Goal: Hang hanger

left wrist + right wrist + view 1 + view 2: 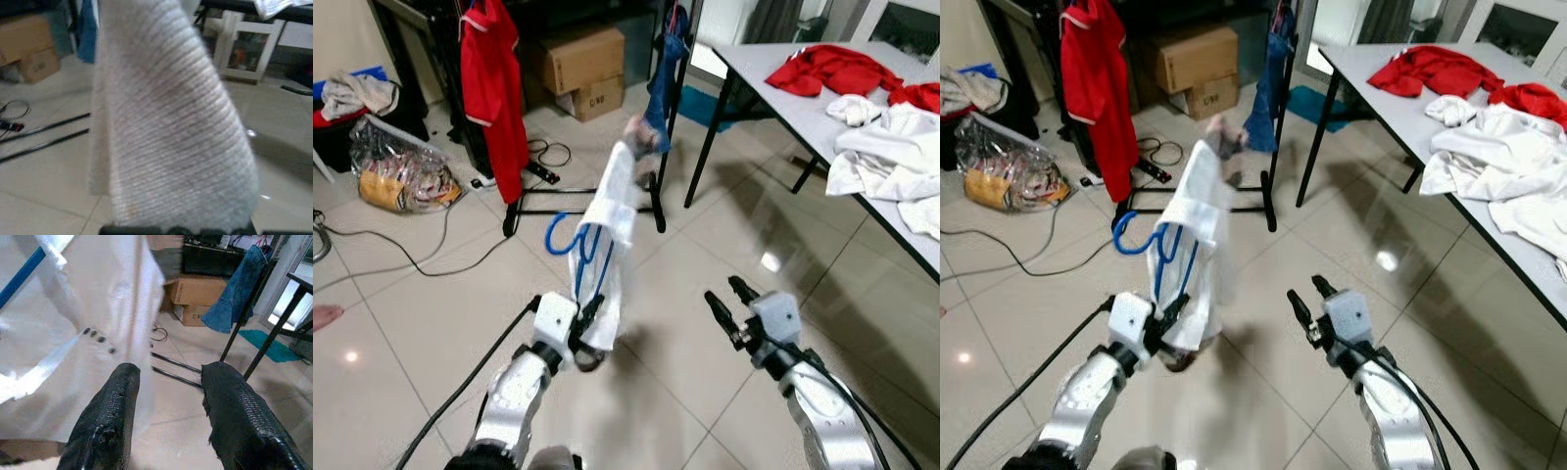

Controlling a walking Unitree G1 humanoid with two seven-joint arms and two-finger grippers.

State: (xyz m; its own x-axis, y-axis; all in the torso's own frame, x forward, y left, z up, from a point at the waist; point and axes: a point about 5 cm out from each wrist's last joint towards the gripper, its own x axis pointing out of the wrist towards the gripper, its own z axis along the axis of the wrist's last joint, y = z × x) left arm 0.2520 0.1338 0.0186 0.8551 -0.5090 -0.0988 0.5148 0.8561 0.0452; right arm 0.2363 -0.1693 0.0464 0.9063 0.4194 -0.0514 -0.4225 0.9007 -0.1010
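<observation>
Head views: left gripper [590, 318] is raised in front of the robot, clamped on the lower edge of a white shirt [610, 211] that stands up above it, slightly blurred. A blue hanger [570, 238] sits inside the shirt, its hook curling out on the side away from the right gripper. Right gripper [728, 303] is level with the left one and well apart from it, fingers parted, nothing between them. Ahead of both grippers stands a black rack [666, 117] with a red shirt [494, 88] and a blue garment [663, 83] hung on it. A table [773, 83] with piled clothes lies beyond the right gripper, on its outer side.

Left wrist view: ribbed white cloth [166, 127] hangs right before the lens; the fingers themselves are hardly visible, so the hold is judged from the head views. Rack base bars [46, 134] lie on the floor beyond.

Right wrist view: both fingers [110, 416] are spread with bare floor between them. Shirt front [98, 318] with a row of dark buttons hangs just past one fingertip, and a blue hanger arm [22, 274] crosses the far corner.

Handling, as judged: the load is light. Cloth is soft and limp, slides under a pinch and gives no control of the hook. Hanger is stiff, thin, probably smooth plastic, and may slip in the fingers. Better hold for the free gripper is the hanger neck just under the hook, so the hook can be steered onto the rack bar. Risk: shirt sliding off a tilted hanger
</observation>
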